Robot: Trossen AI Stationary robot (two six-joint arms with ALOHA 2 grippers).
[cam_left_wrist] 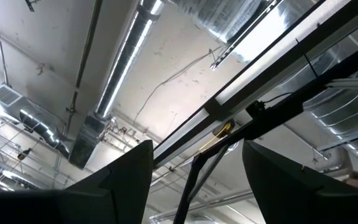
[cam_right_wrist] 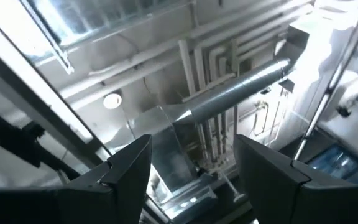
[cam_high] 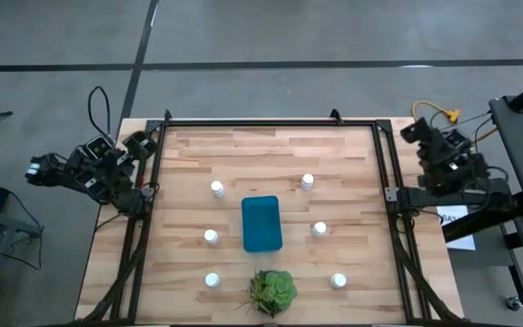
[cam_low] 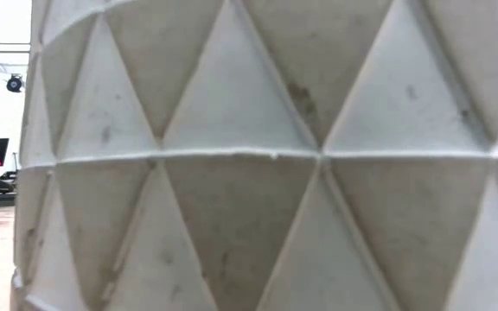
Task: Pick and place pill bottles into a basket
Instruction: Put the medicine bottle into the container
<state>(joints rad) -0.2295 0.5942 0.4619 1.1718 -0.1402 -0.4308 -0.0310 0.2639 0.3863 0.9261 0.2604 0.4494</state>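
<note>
White pot [cam_low: 258, 155] w/ triangle ridges sits right at the low cam, filling its view. Wooden table [cam_high: 266, 150] holds everything. Left arm folded off the left edge, right arm off the right edge; left claw [cam_left_wrist: 197, 180] and right claw [cam_right_wrist: 191, 171] both partly open, holding nothing, aimed at the ceiling. Teal basket [cam_high: 261, 223] mid-table, green plant [cam_high: 272, 291] just near of it. Six pill bottles [cam_high: 217, 189] stand upright, three left of the basket, three right, all apart from it.
</note>
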